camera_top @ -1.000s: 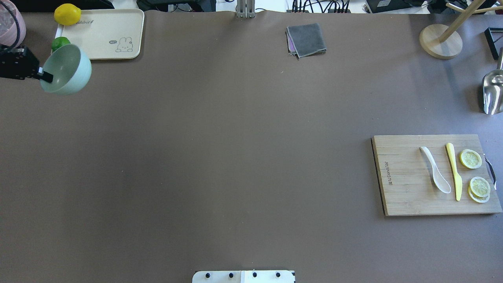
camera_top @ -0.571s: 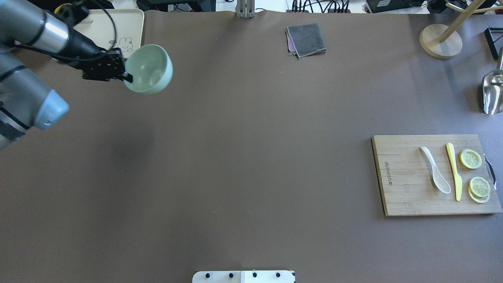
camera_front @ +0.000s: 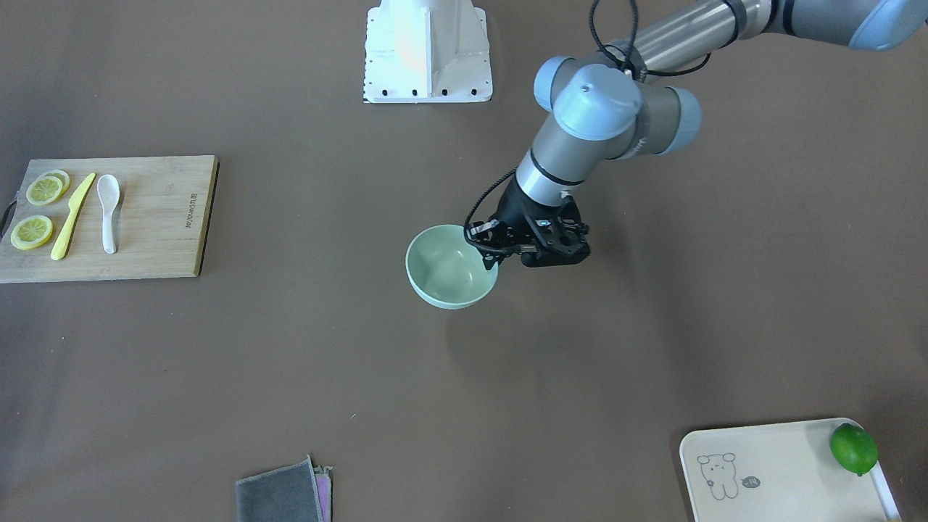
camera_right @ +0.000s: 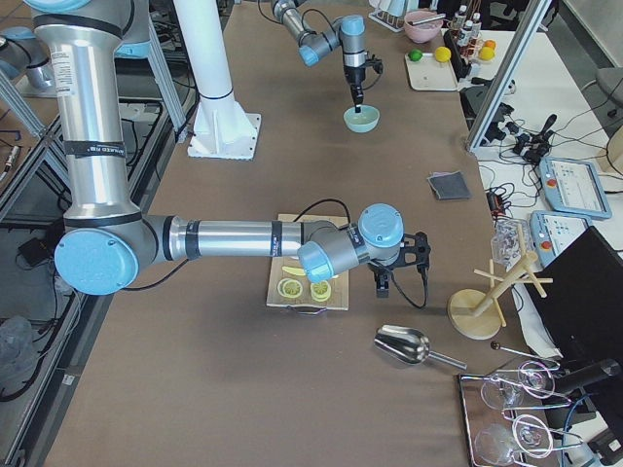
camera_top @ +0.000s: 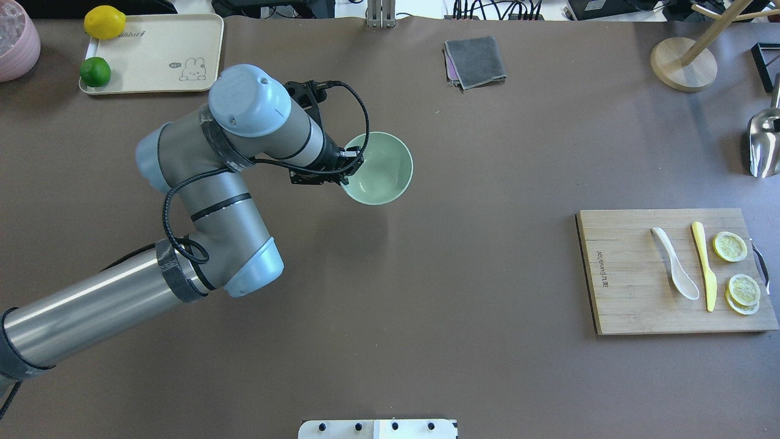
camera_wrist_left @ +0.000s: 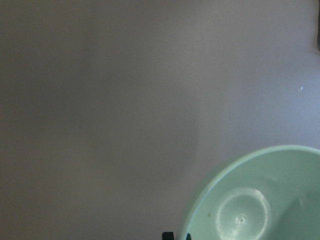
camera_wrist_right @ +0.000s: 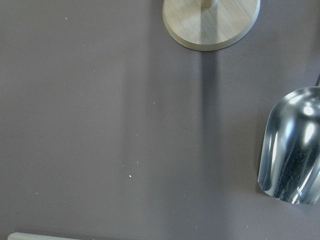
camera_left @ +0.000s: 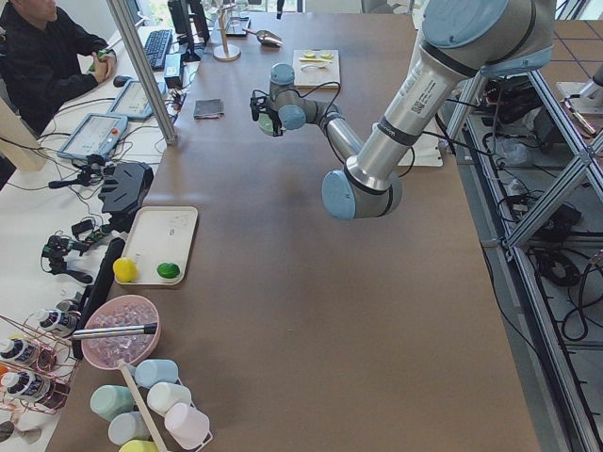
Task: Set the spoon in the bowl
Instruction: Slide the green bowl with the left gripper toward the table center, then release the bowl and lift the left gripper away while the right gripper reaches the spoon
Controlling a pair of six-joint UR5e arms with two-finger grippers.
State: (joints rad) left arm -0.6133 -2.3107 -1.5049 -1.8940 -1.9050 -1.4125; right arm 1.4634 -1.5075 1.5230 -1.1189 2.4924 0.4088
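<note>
The pale mint-green bowl [camera_top: 382, 166] hangs upright near the table's middle, its shadow offset below it. My left gripper [camera_top: 348, 168] is shut on the bowl's left rim, which is on the right in the front view. The bowl [camera_wrist_left: 260, 200] is empty in the left wrist view. The white spoon [camera_top: 675, 263] lies on the wooden cutting board [camera_top: 621, 274] at the right, but at the left in the front view [camera_front: 109, 210]. My right gripper [camera_right: 384, 280] shows only in the exterior right view, over the table beyond the board; it is open.
A yellow knife [camera_top: 704, 265] and lemon slices [camera_top: 730, 246] lie beside the spoon on the board. A metal scoop [camera_top: 765, 143] and wooden stand [camera_top: 682, 64] are at far right, a grey cloth [camera_top: 475, 61] at the back, a tray [camera_top: 164, 55] with lemon and lime at back left.
My left arm has carried the bowl from the far left by the tray rightward to near the table's middle. The spoon and board have not moved.
</note>
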